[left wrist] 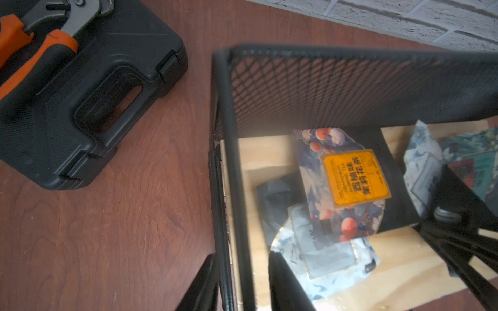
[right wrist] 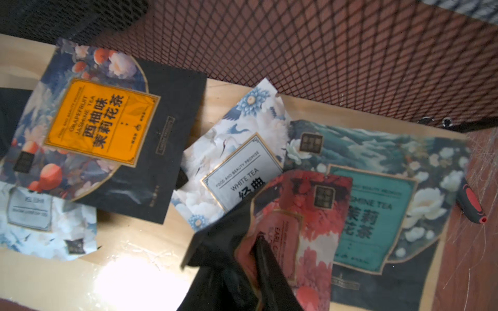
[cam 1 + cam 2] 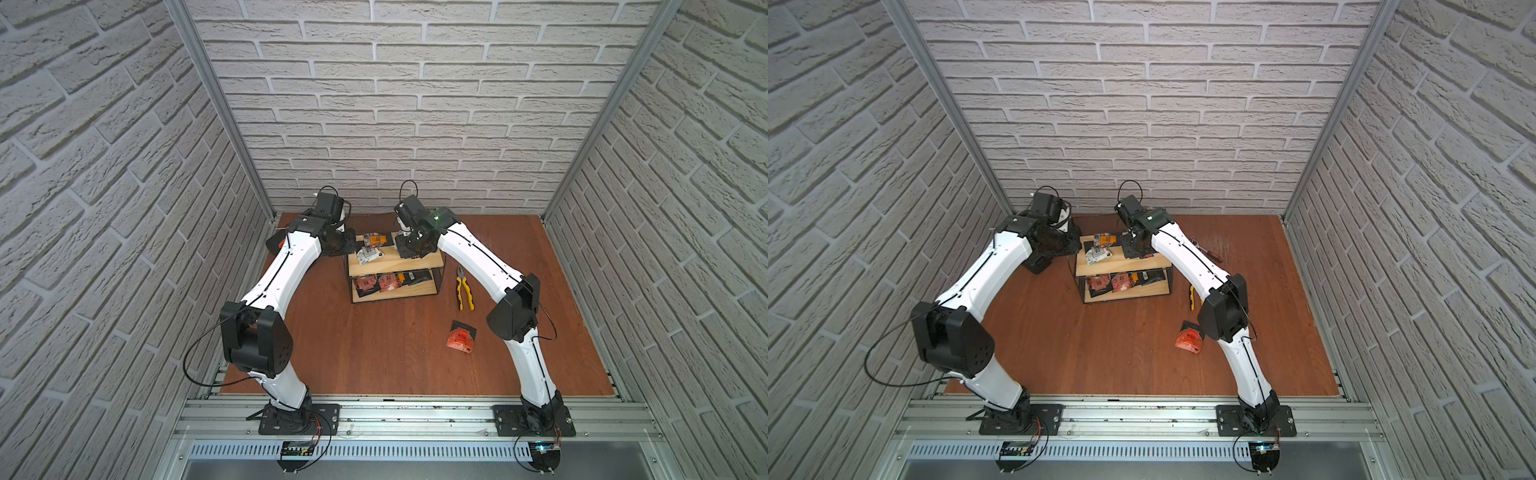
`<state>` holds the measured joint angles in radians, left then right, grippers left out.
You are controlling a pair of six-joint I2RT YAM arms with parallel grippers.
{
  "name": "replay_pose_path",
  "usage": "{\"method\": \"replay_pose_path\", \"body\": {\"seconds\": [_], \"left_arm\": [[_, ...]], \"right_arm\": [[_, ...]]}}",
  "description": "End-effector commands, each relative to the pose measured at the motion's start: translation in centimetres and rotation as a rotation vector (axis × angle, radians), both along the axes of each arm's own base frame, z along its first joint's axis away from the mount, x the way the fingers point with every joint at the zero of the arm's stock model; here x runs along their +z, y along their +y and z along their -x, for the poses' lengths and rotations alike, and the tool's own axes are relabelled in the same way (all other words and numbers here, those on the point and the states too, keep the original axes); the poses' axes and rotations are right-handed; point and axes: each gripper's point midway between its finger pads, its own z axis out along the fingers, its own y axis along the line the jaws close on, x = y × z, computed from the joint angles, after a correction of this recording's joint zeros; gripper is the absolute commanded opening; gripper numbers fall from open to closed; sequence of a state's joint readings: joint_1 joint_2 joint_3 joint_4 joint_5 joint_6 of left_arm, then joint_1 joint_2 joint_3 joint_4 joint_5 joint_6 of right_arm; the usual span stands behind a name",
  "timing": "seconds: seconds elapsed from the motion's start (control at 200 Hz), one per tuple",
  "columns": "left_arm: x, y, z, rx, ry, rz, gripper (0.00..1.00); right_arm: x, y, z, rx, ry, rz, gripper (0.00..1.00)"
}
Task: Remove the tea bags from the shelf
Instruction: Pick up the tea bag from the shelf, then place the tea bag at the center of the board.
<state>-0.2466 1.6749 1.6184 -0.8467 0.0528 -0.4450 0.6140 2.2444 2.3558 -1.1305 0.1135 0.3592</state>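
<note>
We judge the lift belongs to the right gripper [image 2: 231,250], pinched narrow on the red tea bag [image 2: 310,215] at the three o'clock end of the shelf [image 3: 390,262] top board, while the left gripper [image 1: 241,258] clamps its frame at nine o'clock.

1. At 12 o'clock stands the back wall [image 3: 415,104], covered with a pale grey brick pattern.
2. The same brick pattern covers the left wall [image 3: 83,187] at 9 o'clock and the right wall [image 3: 685,187] at 3 o'clock.
3. Aluminium posts [image 3: 216,104] run along the two back corners, near 11 and 1 o'clock.
4. The floor [image 3: 395,353] is a red-brown wooden board with visible grain.
5. At 6 o'clock an aluminium rail [image 3: 415,415] borders this board.
6. The light is even and the shadows are weak.
</note>
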Motion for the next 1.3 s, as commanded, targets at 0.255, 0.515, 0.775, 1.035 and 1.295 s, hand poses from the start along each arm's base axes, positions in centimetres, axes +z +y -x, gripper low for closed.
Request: {"method": "replay_pose_path", "body": {"seconds": [0.255, 0.515, 0.775, 1.035, 1.295], "left_arm": [[0.0, 0.1, -1.0, -0.003, -0.013, 0.002, 0.35], [0.0, 0.0, -1.1, -0.003, -0.014, 0.008, 0.35], [0.0, 0.0, -1.2, -0.003, -0.014, 0.008, 0.35], [0.1, 0.0, -1.2, -0.003, -0.014, 0.008, 0.35], [0.1, 0.1, -1.2, -0.006, -0.015, 0.001, 0.35]], "right_arm": [[1.7, 0.1, 1.7, -0.023, 0.067, -0.119, 0.19], [4.3, -0.1, 1.6, -0.028, 0.014, -0.154, 0.12], [6.7, -0.3, 2.1, -0.028, -0.027, -0.183, 0.05], [11.1, -0.4, 4.3, 0.008, -0.130, -0.226, 0.03], [10.1, -2.7, 9.1, 0.001, -0.146, -0.250, 0.03]]}}
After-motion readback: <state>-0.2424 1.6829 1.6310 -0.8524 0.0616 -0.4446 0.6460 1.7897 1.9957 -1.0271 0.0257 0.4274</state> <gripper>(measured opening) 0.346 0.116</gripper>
